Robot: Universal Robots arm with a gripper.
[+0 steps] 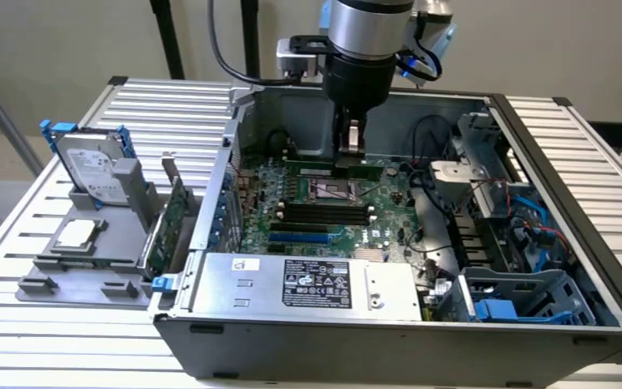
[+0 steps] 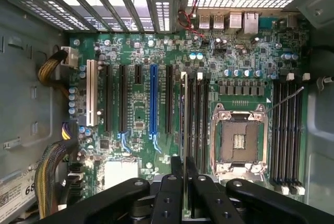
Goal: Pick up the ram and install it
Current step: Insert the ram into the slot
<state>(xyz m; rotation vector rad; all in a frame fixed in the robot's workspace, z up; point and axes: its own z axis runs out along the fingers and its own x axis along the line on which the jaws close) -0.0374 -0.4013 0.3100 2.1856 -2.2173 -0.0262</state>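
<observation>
Over the motherboard (image 1: 322, 215), inside the open case (image 1: 570, 162), the gripper (image 1: 351, 154) is hanging with its jaws pinched narrow on the ram (image 1: 313, 170), gripping it near the middle of its upper edge. In the exterior view the green stick is lying level, hovering well above the board, over the slots on the near side of the CPU socket (image 1: 333, 192).

The wrist view is looking past the gripper (image 2: 185, 185) straight down the ram (image 2: 183, 114), which is showing edge-on as one thin line running along the outer side of the bank of black slots (image 2: 201, 119) beside the socket (image 2: 237, 140). It is not touching a slot yet.

As I am reading it, the step in hand is lining the stick up and seating it. Doing that well is depending on the lower edge sitting exactly over one slot's groove, not straddling the rib between two. The stick is needing to stay parallel to the slot and level end to end, so both ends are entering together. Its notch should be meeting the slot's key, and the white end latches (image 2: 200, 76) should be standing open; neither is something I am able to confirm. Pressure should be going straight down and gently, since a tilted push is risking a jammed or bent stick.
</observation>
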